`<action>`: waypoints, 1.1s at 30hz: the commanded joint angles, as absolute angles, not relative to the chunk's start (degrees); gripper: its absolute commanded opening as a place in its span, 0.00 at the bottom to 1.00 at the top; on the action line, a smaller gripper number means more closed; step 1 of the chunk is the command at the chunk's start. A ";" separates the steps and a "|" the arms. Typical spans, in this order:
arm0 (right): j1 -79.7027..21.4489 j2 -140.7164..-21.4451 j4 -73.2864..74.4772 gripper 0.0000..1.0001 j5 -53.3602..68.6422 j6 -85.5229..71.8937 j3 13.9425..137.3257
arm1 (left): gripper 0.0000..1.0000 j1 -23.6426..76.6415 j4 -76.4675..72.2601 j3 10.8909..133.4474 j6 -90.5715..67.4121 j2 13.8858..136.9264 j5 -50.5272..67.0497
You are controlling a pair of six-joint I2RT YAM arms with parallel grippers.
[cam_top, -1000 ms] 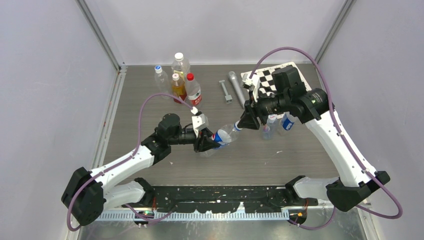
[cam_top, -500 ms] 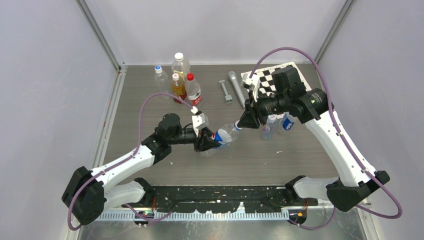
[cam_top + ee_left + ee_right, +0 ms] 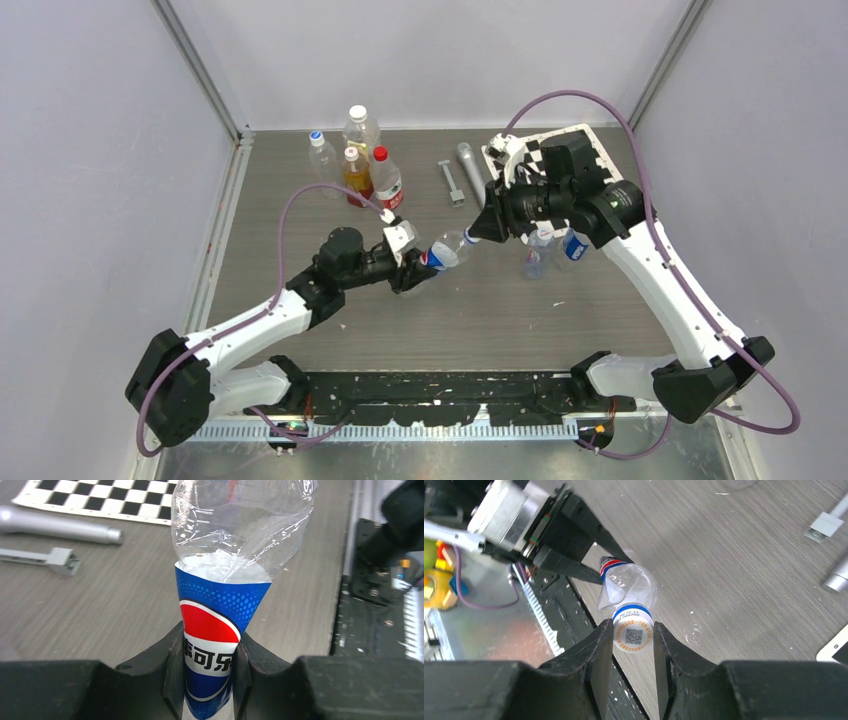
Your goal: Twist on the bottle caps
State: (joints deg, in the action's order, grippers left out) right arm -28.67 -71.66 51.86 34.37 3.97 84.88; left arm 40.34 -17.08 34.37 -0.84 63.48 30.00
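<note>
A crushed clear bottle with a red-white-blue Pepsi-style label is held off the table between both arms, tilted with the cap end higher. My left gripper is shut on its labelled lower part, and the label is pinched between the fingers. My right gripper is shut on the bottle cap at the neck end; the cap has a blue rim and a white top with a printed code. In the right wrist view the bottle runs away from the cap toward the left gripper. Two small clear bottles stand under the right arm.
A group of bottles stands at the back left: a blue-capped one, a large clear one, an amber one, a red-capped one. A metal cylinder, a small metal tool and a checkerboard lie at the back.
The right gripper's jaws have closed in on the cap. Both grippers and the bottle have shifted a little back, and the right wrist has turned.
</note>
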 commanded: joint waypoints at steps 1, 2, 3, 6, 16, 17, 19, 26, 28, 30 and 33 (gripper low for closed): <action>-29.51 -71.77 46.21 0.06 28.61 -12.94 81.33 | 0.00 41.99 -28.43 38.53 3.50 61.36 14.78; -29.50 -71.74 44.86 0.04 27.23 -17.65 80.69 | 0.00 42.97 -28.66 38.62 4.61 61.18 12.63; -29.52 -71.73 44.32 0.03 24.19 -20.16 80.38 | 0.00 43.74 -28.88 38.67 6.05 61.05 10.14; -29.48 -72.07 42.89 0.02 18.28 -35.54 78.84 | 0.00 47.55 -29.70 38.82 11.89 60.87 3.14; -29.78 -73.96 42.93 0.06 15.49 -62.14 76.37 | 0.00 58.45 -35.25 37.01 27.77 62.99 -13.37; -29.79 -73.29 43.08 0.09 14.99 -61.48 76.84 | 0.00 58.45 -35.01 36.64 27.77 62.95 -13.70; -29.72 -72.73 43.51 0.17 14.32 -59.46 78.16 | 0.00 58.35 -33.08 36.31 26.66 62.61 -14.36; -29.71 -70.95 46.16 0.63 14.98 -44.23 85.20 | 0.00 54.65 -20.06 35.85 16.11 59.96 -9.69; -29.63 -70.69 47.98 0.67 16.16 -38.44 87.46 | 0.00 51.75 -16.22 35.81 12.61 58.88 -5.27; -29.48 -70.25 49.10 0.67 17.50 -31.25 89.04 | 0.00 49.09 -12.61 35.93 10.18 57.92 -1.31; -29.36 -68.48 49.54 0.68 20.29 -24.27 90.18 | 0.00 45.82 -7.41 36.86 8.99 56.89 5.72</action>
State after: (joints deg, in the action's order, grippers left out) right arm -29.52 -72.25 48.01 16.25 -38.35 86.74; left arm 49.15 -13.50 34.37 14.15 58.96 -5.02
